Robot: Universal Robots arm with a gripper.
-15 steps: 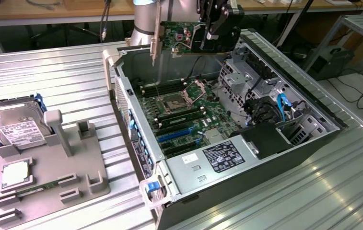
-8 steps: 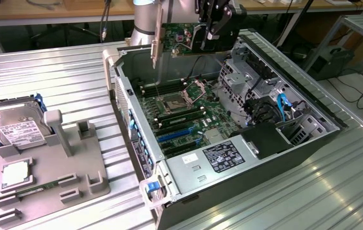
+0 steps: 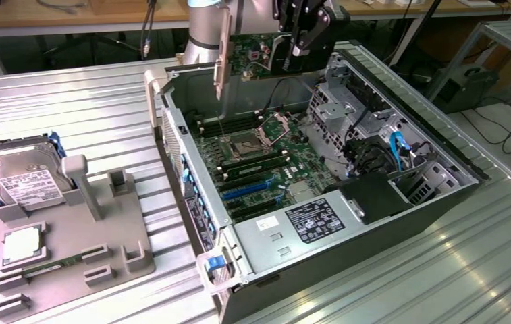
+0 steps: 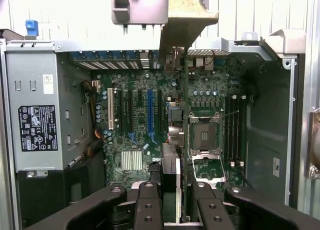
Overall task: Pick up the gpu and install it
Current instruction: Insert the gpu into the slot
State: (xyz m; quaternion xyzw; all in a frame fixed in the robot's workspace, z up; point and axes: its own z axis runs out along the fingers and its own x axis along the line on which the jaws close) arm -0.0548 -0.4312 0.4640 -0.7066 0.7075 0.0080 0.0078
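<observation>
The gpu point(image 3: 253, 54) hangs upright above the far end of the open computer case point(image 3: 172, 128), green board facing the camera and its pale metal bracket toward the exterior view's left. My gripper point(image 3: 298, 46) is shut on the card's other end. In the wrist view the gpu point(image 4: 185, 105) appears edge-on between my black fingers point(image 4: 149, 205), with its bracket end at the top of the view. Below it lies the motherboard point(image 4: 200, 98), and the card hangs beside the blue expansion slot point(image 4: 149, 109), nearer the processor socket point(image 4: 204, 135).
A grey holder tray point(image 3: 102, 253) at the exterior view's left carries a silver hard drive point(image 3: 25, 179), a slim green memory stick point(image 3: 57, 264) and a square silver chip point(image 3: 23, 246). Inside the case sit a power supply point(image 3: 314, 219), drive cages and blue cables point(image 3: 397, 152).
</observation>
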